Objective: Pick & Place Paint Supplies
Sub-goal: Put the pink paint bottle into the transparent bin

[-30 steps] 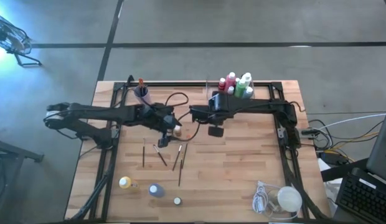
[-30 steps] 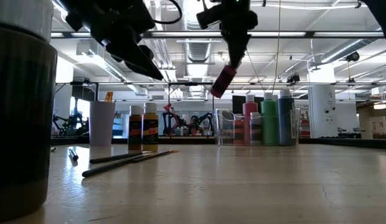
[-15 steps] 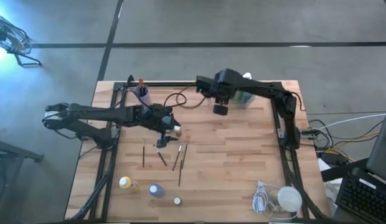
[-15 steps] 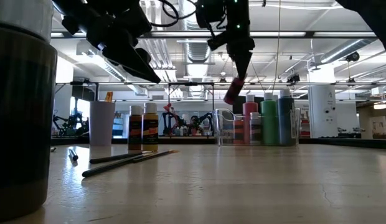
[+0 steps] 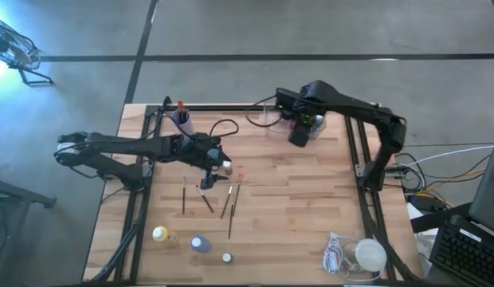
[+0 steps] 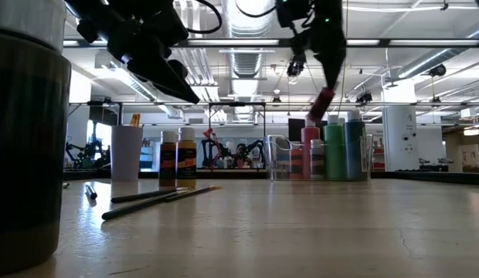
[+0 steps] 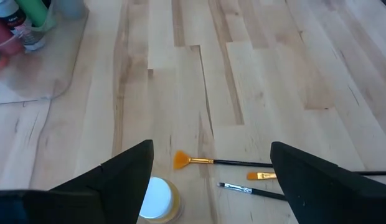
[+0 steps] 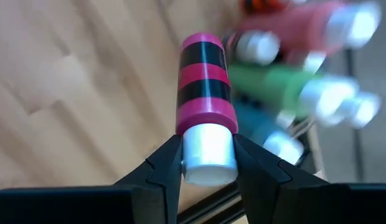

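Swung over the tray (image 5: 272, 119), right claw (image 8: 205, 163) pinches pink bottle (image 8: 205, 81).

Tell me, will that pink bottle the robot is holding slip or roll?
The pink, black-banded plastic bottle is pinched only at its white cap by the right gripper jaws, so it might swing. It looks round, so lying down it would probably roll.

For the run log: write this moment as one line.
right tool: shut on pink paint bottle, above clear tray | left tool: open, over paintbrushes
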